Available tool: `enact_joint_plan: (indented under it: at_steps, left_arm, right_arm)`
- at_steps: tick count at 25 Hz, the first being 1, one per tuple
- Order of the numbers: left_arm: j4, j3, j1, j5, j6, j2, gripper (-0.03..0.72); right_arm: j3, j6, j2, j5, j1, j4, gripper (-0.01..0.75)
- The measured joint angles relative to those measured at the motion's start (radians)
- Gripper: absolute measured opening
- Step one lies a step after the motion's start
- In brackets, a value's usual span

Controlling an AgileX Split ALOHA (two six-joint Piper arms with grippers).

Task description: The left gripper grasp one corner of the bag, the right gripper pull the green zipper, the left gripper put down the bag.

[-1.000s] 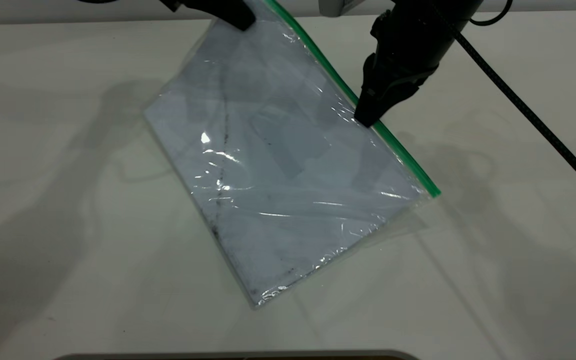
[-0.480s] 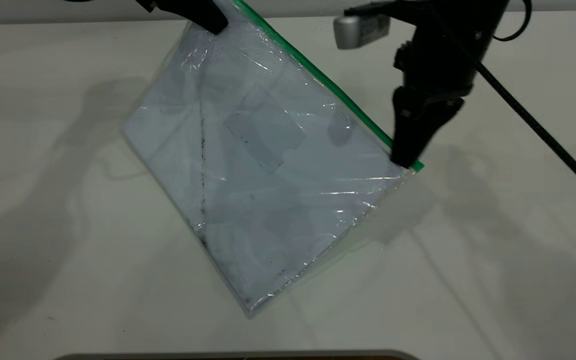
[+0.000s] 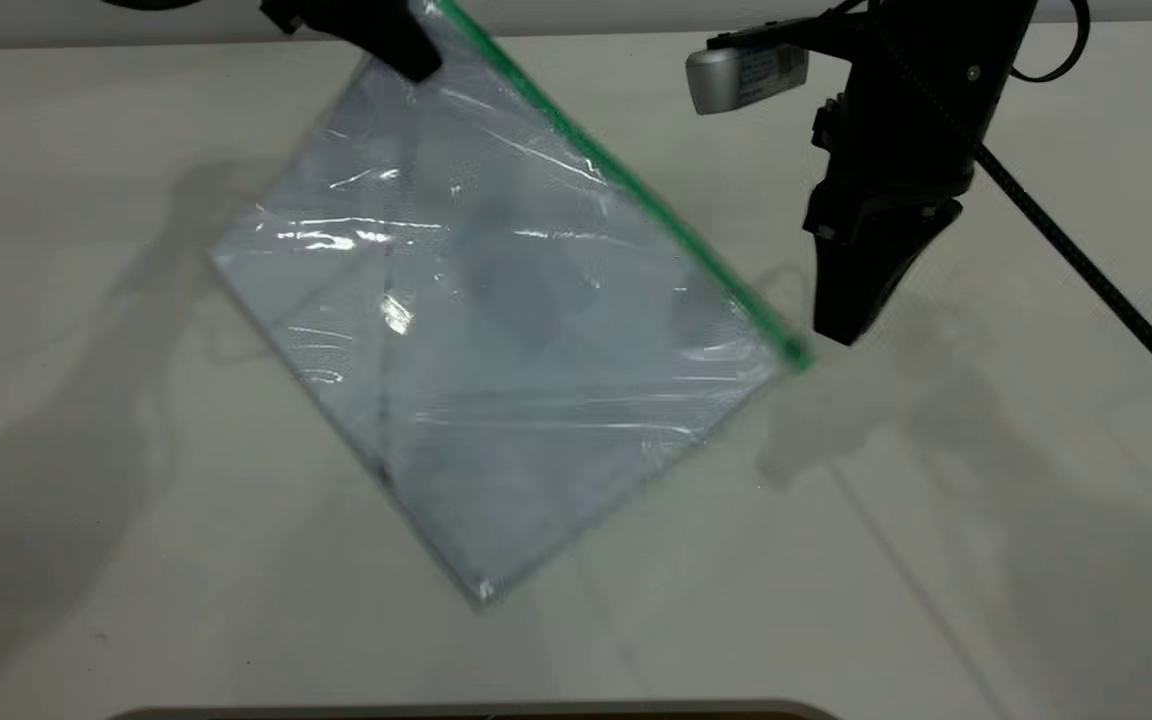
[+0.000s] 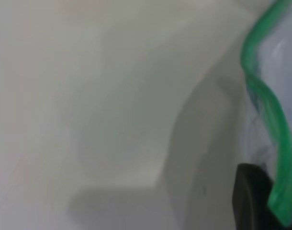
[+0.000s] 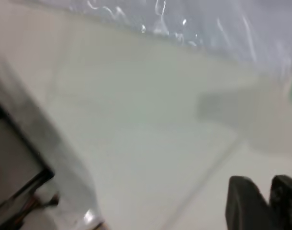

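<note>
The bag, a clear pouch with white paper inside, hangs tilted over the table with its lowest corner near the surface. My left gripper is shut on its upper corner at the back; a black finger shows beside the green zipper. That green zipper runs diagonally down the bag's right edge to its end. My right gripper hovers just right of that end, apart from it, slightly open with nothing between its fingertips. The bag's lower edge shows in the right wrist view.
A silver camera sticks out from the right wrist, and a black braided cable runs down to the right. The white table lies all around. A dark edge lines the front.
The right gripper slid down the green zipper to its lower end and came off it. The left gripper and bag shifted left, and the bag swung flatter.
</note>
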Motion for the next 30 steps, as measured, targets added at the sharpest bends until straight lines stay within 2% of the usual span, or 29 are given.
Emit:
enact_joint_plan:
  at_steps: [4, 6, 9, 12, 14, 16, 21, 26, 30]
  left_arm:
    - [0.008, -0.001, -0.038, 0.000, -0.003, 0.001, 0.097]
    - [0.008, -0.003, -0.060, 0.000, -0.029, 0.001, 0.160]
    - [0.017, -0.007, -0.086, -0.037, -0.107, 0.001, 0.313]
    - [0.067, -0.009, -0.094, -0.109, -0.205, 0.000, 0.489]
    - [0.115, -0.009, -0.095, -0.153, -0.287, -0.003, 0.576]
    - [0.170, -0.009, -0.095, -0.185, -0.397, -0.014, 0.629]
    - [0.323, -0.052, -0.095, -0.170, -0.705, -0.103, 0.648]
    - [0.458, -0.116, -0.095, -0.071, -0.958, -0.238, 0.624]
    - [0.556, -0.133, -0.095, 0.000, -1.120, -0.358, 0.600]
  right_arm:
    - [0.000, -0.004, 0.000, -0.093, -0.001, 0.013, 0.352]
    - [0.000, -0.006, 0.000, -0.117, -0.001, 0.013, 0.444]
    - [0.000, -0.006, 0.000, -0.138, -0.001, 0.013, 0.545]
    - [0.000, 0.000, 0.000, -0.176, -0.001, 0.013, 0.581]
    - [0.000, 0.007, 0.000, -0.222, -0.001, 0.013, 0.583]
    - [-0.006, 0.018, -0.003, -0.250, -0.001, 0.012, 0.584]
    - [-0.106, 0.032, -0.082, -0.213, -0.001, -0.037, 0.585]
    - [-0.236, 0.077, -0.248, -0.121, -0.001, -0.079, 0.585]
    - [-0.283, 0.137, -0.423, -0.074, -0.001, -0.125, 0.585]
